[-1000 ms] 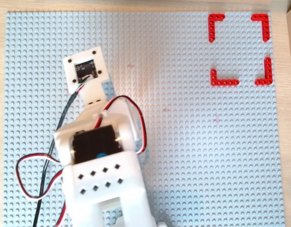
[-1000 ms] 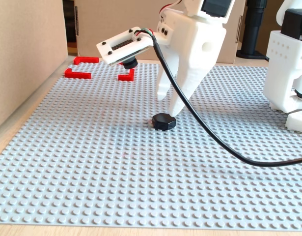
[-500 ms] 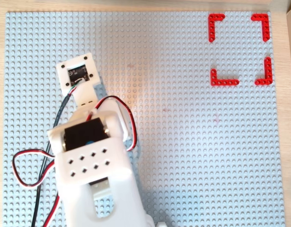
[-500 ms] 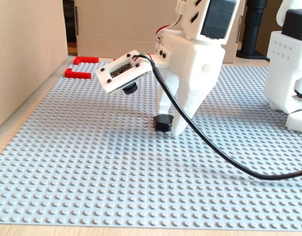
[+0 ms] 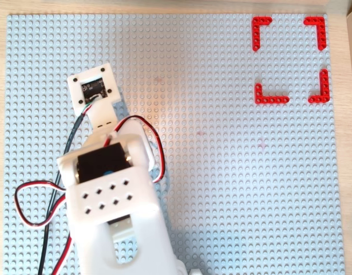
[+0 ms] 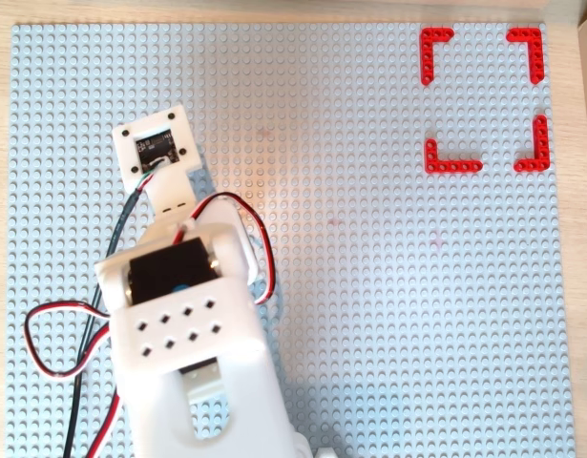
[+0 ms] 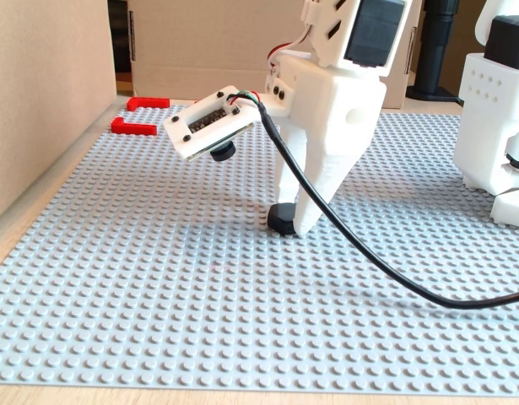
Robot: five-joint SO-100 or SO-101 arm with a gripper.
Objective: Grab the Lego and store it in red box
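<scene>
The Lego [image 7: 280, 219], a small dark glossy piece, lies on the grey baseplate [image 7: 158, 278] in the fixed view, right at the tips of my gripper [image 7: 293, 226]. The white fingers [image 7: 314, 181] point straight down and touch the plate beside it; I cannot tell how the jaws stand. In both overhead views my arm [image 5: 110, 189] [image 6: 183, 315] and its wrist camera plate [image 5: 94, 87] [image 6: 157, 145] cover the Lego and the fingertips. The red box [image 5: 271, 99] [image 6: 452, 166], four red corner pieces, sits far off at the plate's top right; it also shows in the fixed view [image 7: 139, 128].
Red, white and black cables [image 5: 27, 200] loop left of the arm. A black cable [image 7: 369, 261] trails across the plate in the fixed view. My own white arm base [image 7: 495, 126] stands at the right, cardboard walls [image 7: 40, 93] at the left and back.
</scene>
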